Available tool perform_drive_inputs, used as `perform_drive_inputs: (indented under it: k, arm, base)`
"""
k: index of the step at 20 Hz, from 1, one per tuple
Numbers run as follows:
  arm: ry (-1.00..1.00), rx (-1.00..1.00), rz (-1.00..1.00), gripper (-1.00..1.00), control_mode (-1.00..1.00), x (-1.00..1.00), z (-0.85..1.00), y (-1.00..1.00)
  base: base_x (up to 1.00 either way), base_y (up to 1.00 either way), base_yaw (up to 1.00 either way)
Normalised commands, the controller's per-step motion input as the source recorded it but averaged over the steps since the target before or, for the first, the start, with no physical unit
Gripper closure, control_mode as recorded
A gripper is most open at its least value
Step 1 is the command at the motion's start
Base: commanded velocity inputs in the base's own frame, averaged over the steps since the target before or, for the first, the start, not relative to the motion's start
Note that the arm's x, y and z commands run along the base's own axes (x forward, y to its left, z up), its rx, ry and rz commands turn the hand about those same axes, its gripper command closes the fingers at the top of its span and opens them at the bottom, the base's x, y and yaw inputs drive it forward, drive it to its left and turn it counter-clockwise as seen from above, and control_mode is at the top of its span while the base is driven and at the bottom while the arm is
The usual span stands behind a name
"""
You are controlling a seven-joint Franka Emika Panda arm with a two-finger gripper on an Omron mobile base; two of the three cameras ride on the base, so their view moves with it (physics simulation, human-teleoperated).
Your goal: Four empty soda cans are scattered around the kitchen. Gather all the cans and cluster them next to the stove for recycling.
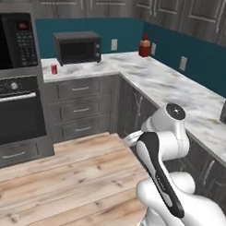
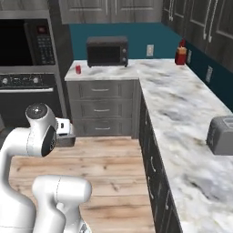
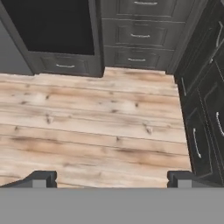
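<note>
Glossy white rounded arm [image 1: 164, 149] with black joint bands.

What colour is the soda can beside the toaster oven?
Red with a silver top; the soda can shows best in the left base view.

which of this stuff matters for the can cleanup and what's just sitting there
For the job:
- soda can, on the counter's left end, in front of the toaster oven
- pincer, open, empty, over the wood floor

Just there:
- toaster oven
- red bottle in the corner
- toaster
- wall oven
</note>
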Motion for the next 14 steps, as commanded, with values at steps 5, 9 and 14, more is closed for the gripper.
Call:
perform_drive_inputs:
  k: [5,9,14]
  arm:
    - [0.0,0.0,0.0,-1.0,1.0,0.0,0.0,0.0]
    - [0.0,0.0,0.0,-1.0,1.0,0.0,0.0,0.0]
    - [0.0,0.0,0.0,-1.0,1.0,0.0,0.0,0.0]
  base:
    - [0.72,-0.09,0.21]
    - [0.73,-0.17,0.2]
    - [0.72,-0.2,0.19]
